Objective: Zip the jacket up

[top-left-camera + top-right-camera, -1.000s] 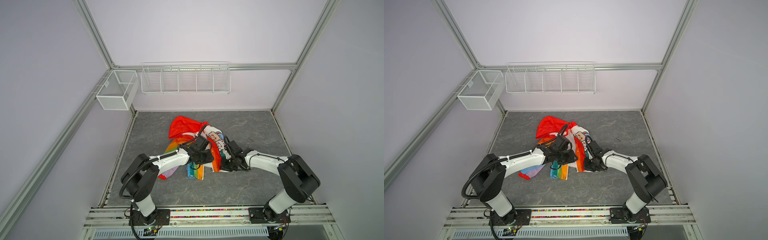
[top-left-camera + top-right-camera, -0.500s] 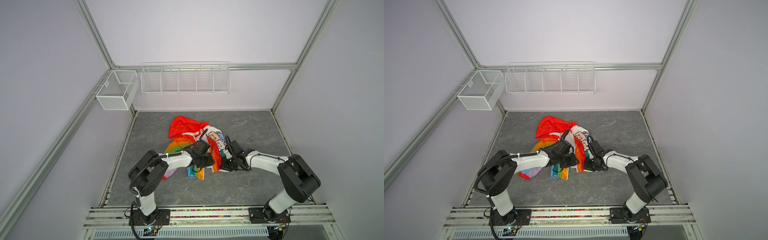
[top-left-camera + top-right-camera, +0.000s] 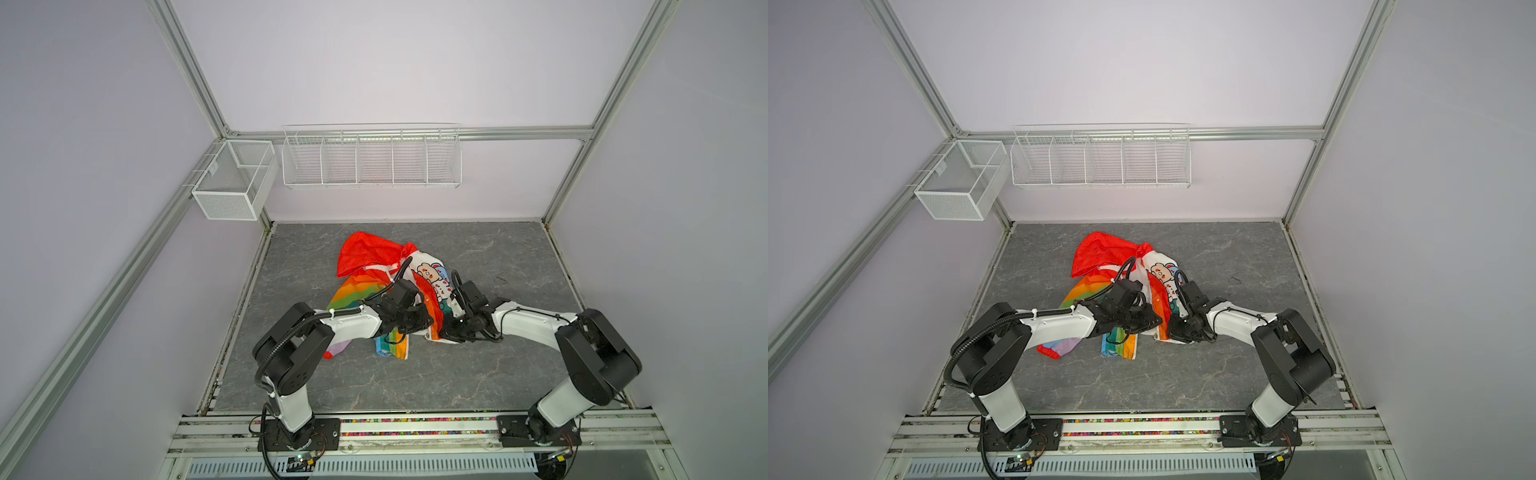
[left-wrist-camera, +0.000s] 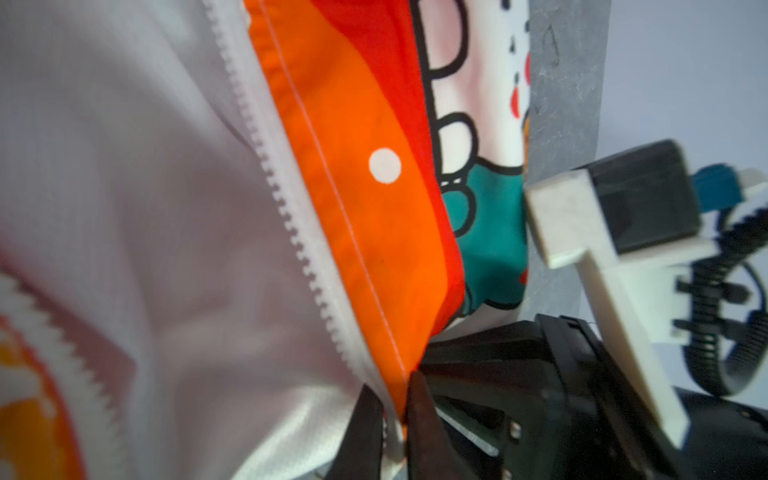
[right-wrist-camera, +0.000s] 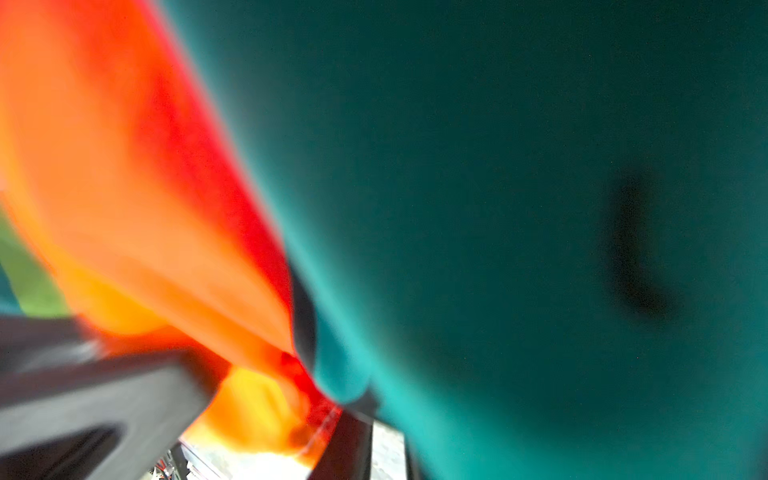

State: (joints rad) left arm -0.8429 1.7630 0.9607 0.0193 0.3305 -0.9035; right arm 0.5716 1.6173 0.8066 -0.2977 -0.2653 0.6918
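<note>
The jacket (image 3: pixel 365 253) lies crumpled mid-table in both top views (image 3: pixel 1100 249), red hood at the back, rainbow stripes in front and cartoon lining turned up on the right. My left gripper (image 3: pixel 424 322) sits low over its front edge. In the left wrist view its jaws (image 4: pixel 392 411) are shut on the white zipper tape (image 4: pixel 291 232) and the orange hem beside it. My right gripper (image 3: pixel 446 332) faces it a short way off, at the jacket's lower right corner. Teal and orange cloth fills the right wrist view and runs down beside one dark finger (image 5: pixel 349 440).
The grey marble tabletop (image 3: pixel 498 257) is walled on three sides. A long wire rack (image 3: pixel 372 156) hangs on the back wall and a mesh basket (image 3: pixel 232 183) at the back left corner. The right arm's camera mount (image 4: pixel 623 216) shows close by in the left wrist view.
My left gripper has shifted slightly right along the jacket's front and closed on the zipper edge. The right gripper has stayed where it was, still closed.
</note>
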